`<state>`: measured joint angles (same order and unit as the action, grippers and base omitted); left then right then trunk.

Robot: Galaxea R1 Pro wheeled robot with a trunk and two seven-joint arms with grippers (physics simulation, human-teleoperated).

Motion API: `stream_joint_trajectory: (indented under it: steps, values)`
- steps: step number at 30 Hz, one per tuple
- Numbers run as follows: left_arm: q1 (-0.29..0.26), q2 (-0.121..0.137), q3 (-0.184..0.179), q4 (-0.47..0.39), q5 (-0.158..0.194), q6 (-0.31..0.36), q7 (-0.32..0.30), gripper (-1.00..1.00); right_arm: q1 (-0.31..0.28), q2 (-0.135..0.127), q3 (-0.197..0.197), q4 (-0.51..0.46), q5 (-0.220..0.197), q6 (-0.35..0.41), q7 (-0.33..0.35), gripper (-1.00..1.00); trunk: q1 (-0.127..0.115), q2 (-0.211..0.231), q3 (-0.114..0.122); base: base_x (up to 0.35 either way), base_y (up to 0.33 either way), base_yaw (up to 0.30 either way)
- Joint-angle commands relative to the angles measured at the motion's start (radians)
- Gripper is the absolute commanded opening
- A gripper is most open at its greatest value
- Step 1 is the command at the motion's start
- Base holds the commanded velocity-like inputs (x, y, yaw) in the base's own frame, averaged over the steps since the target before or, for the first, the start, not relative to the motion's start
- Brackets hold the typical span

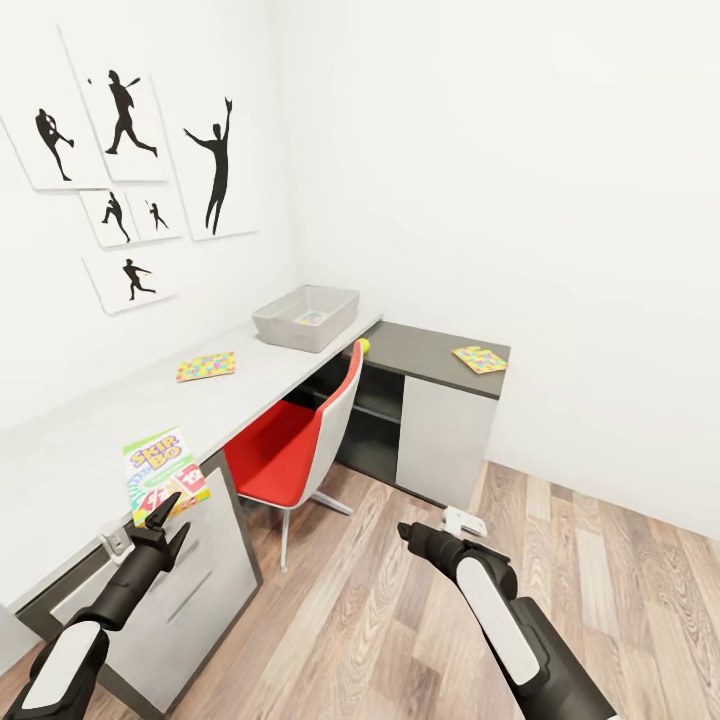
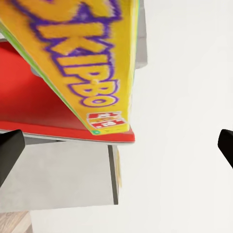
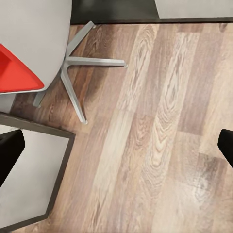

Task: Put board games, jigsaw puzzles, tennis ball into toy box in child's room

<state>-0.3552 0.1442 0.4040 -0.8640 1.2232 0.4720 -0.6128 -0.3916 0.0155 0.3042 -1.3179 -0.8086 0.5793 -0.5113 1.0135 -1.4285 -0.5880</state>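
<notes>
Left gripper [image 1: 167, 520] hangs at the near edge of the table [image 1: 90, 440], jaws spread wide with nothing between them, fingertips just short of the SKIP-BO board game [image 1: 163, 474]; in the left wrist view the box [image 2: 92, 68] looms close, its corner jutting past the desktop edge. Right gripper [image 3: 116, 145] hovers over bare wood-plank floor [image 1: 420, 620], away from the table, jaws likewise wide apart and empty.

Farther along the table from the SKIP-BO box lies one jigsaw puzzle [image 1: 206, 366], flat, well clear of the edge. Beyond it the toy box [image 1: 306, 317] sits near the table's far end, something colourful inside, too small to identify. Past the toy box, on the lower dark cabinet section [image 1: 430, 350], the tennis ball [image 1: 364, 346] rests near the corner joint and the second jigsaw puzzle [image 1: 480, 358] near the outer end.

A red-seated chair [image 1: 300, 440] is tucked against the table between the SKIP-BO box and the cabinet; its metal legs [image 3: 77, 73] splay onto the floor beside the right gripper's open space.
</notes>
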Motion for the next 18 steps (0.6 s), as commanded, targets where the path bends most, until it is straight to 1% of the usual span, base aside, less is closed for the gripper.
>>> stream_joint_trajectory:
  steps: [1,5,10,18]
  values:
    - [-0.001,0.000,0.001,0.000,0.007,0.008,-0.001,1.00,-0.001,0.000,0.009,-0.001,-0.010,0.001,-0.010,1.00,0.000,-0.001,-0.001,0.000,0.000,0.008]
    - [-0.001,0.000,0.002,0.000,0.007,0.008,-0.001,1.00,-0.001,0.000,0.041,-0.001,-0.008,0.001,-0.010,1.00,0.000,-0.001,-0.001,0.000,0.000,0.034]
    - [-0.001,0.001,0.002,0.000,0.007,0.008,-0.002,1.00,-0.001,0.000,0.050,0.000,-0.008,0.001,-0.010,1.00,0.000,-0.001,-0.001,0.000,0.000,0.141]
    - [-0.001,0.002,0.003,0.000,0.007,0.008,-0.002,1.00,-0.001,0.000,0.053,0.000,-0.007,0.001,-0.010,1.00,0.000,-0.001,-0.001,0.000,0.000,0.028]
